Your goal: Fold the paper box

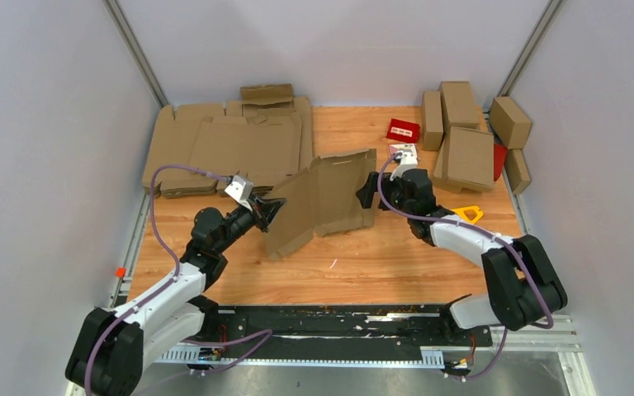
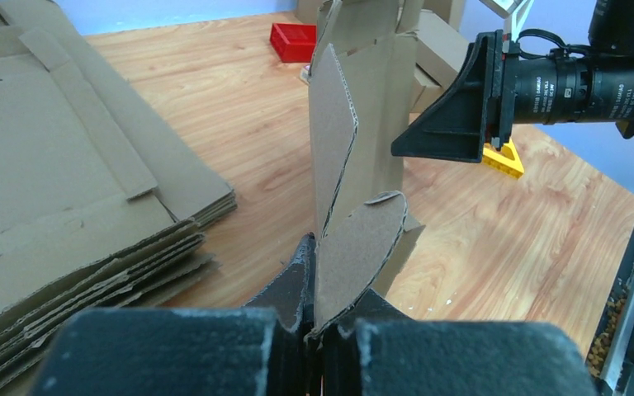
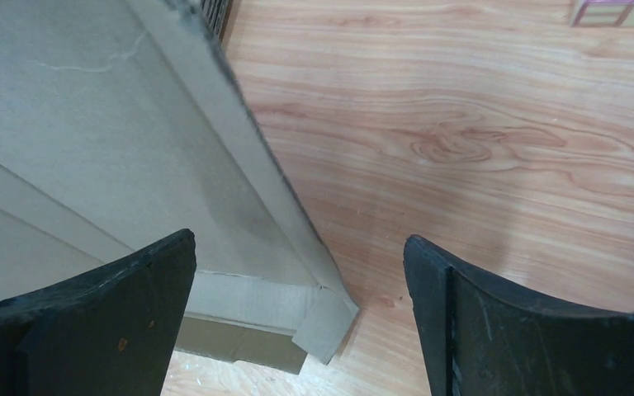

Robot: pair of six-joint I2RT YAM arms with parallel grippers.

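While your left gripper (image 1: 273, 209) clenches the paper box (image 1: 328, 198), a three-o'clock shove from the released right gripper (image 1: 368, 191) could buckle it.

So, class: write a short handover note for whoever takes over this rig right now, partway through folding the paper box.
Left gripper: shut on a tab of the paper box, holding the sheet up on edge, tilted, mid-table.
Right gripper: open at the sheet's opposite edge, gripping nothing.
Done: one sheet is apart from the pile of flat blanks, with some flaps partly bent.
Left: fold up the walls, tuck the tabs, close the lid.
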